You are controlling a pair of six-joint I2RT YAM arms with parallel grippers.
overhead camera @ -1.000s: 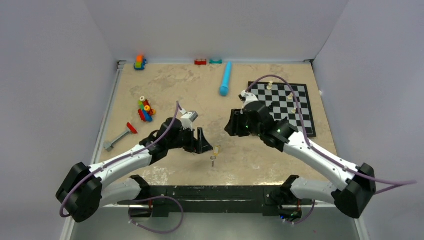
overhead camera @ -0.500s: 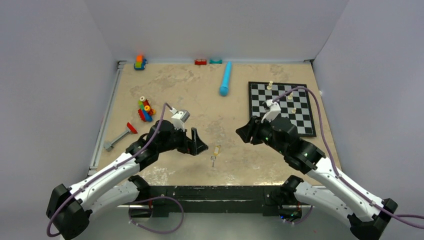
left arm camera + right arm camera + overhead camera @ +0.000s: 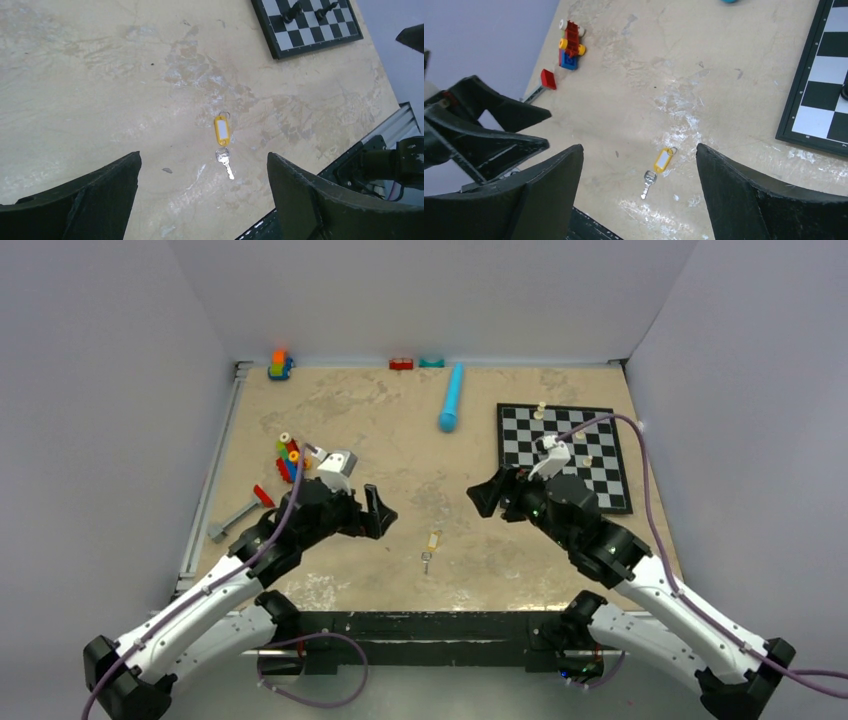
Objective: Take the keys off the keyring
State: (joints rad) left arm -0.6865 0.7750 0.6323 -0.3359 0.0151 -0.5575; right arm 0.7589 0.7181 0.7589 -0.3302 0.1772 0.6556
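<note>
A yellow key tag point(image 3: 433, 539) lies flat near the table's front middle, with a small metal keyring point(image 3: 224, 113) at its far end. A silvery-grey key point(image 3: 426, 560) lies at the tag's near end, touching it, away from the ring. Both show in the left wrist view, tag point(image 3: 221, 131) and key point(image 3: 223, 159), and in the right wrist view, tag point(image 3: 663, 160) and key point(image 3: 648, 181). No brass-gold key shows. My left gripper point(image 3: 376, 508) is open and empty, left of the tag. My right gripper point(image 3: 487, 495) is open and empty, to its right.
A chessboard point(image 3: 563, 445) with small white pieces lies at the right. A blue cylinder point(image 3: 451, 398) lies at the back middle. Toy bricks point(image 3: 290, 458) and a red-and-grey tool point(image 3: 240, 512) lie at the left. A black rail point(image 3: 430, 625) edges the front.
My left gripper has drawn back to the left and away from the tag and key. My right arm has swung to the right, its gripper now a little further from them. Tag and key have not moved.
</note>
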